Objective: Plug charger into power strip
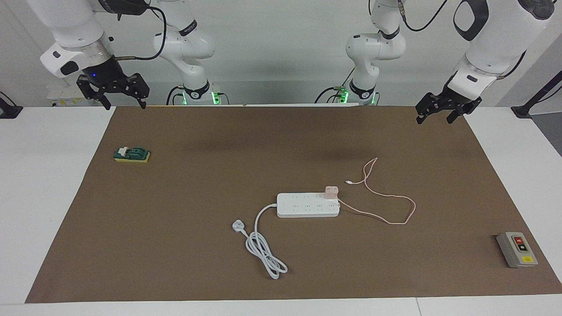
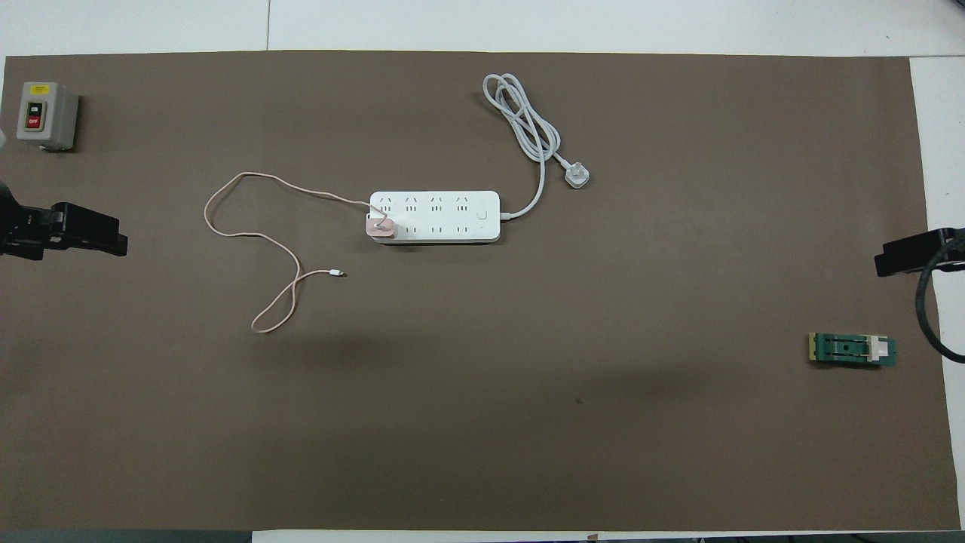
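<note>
The white power strip (image 1: 307, 205) (image 2: 445, 215) lies flat near the middle of the brown mat. The pink charger (image 1: 331, 192) (image 2: 379, 227) stands upright in a socket at the strip's end toward the left arm. Its thin pink cable (image 1: 395, 196) loops loosely over the mat toward the left arm's end. My left gripper (image 1: 434, 118) (image 2: 113, 240) hangs open and empty over the mat's edge at its own end of the table. Over the other corner of the mat, my right gripper (image 1: 125, 104) (image 2: 889, 260) is also open and holds nothing.
The strip's thick white cord (image 1: 263, 250) lies coiled farther from the robots, with its three-pin plug (image 1: 237, 226) loose on the mat. A grey switch box (image 1: 516, 249) (image 2: 47, 115) sits at the left arm's end. A small green and yellow block (image 1: 131, 154) (image 2: 852, 350) lies at the right arm's end.
</note>
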Robot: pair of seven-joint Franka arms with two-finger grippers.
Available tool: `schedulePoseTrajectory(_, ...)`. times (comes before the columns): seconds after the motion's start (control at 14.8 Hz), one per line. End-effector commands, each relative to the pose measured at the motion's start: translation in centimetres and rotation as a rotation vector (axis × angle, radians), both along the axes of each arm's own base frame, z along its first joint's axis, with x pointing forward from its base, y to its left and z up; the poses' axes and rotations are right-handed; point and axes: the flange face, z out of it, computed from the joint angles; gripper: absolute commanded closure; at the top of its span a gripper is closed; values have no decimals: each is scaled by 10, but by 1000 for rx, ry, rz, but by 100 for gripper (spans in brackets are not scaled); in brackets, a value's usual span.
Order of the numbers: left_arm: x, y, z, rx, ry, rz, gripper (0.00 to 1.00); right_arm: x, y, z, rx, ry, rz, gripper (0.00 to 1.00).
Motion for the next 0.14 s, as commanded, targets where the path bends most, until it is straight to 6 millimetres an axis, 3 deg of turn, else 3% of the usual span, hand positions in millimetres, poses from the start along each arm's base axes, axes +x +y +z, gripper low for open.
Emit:
schedulePoseTrajectory(0.0, -6, 4, 1, 14, -18, -11, 0, -5, -2, 3, 13, 6, 3, 0)
schedulePoseTrajectory(0.07, -6, 6, 1, 14, -17, -8, 0, -5, -2, 3, 13, 6, 3, 0)
